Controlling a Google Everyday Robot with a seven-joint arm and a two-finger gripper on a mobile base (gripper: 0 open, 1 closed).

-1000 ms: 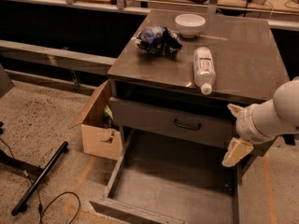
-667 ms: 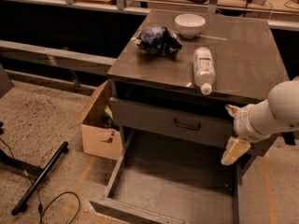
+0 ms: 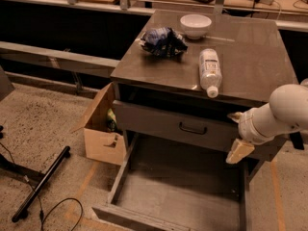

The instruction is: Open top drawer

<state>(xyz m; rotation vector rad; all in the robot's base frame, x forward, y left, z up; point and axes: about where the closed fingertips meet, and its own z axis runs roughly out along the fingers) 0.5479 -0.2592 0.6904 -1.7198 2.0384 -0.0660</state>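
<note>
Nearest to me, the lower drawer (image 3: 131, 218) stands pulled far out toward the near side, its handleless front low in the foreground and its floor bare.

Just beyond it, the gripper (image 3: 237, 134) hangs at the right end of the top drawer (image 3: 159, 121), well right of the small black handle (image 3: 193, 128). Its tan fingers (image 3: 239, 151) are spread, one above the other, with nothing clasped between them. I judge this placement a workable one for pulling, since the edge of the drawer front offers a purchase.

The top drawer sits under the cabinet top (image 3: 255, 52); a dark gap shows above its front, so it is slightly out, enough for a finger to reach behind its front.

To the left, a cardboard box (image 3: 101, 146) rests against the cabinet.

Farther back, a bottle (image 3: 210, 71) lies on its side, then a crumpled blue bag (image 3: 163, 41) and a white bowl (image 3: 195, 25); a jerked pull could roll the bottle.
</note>
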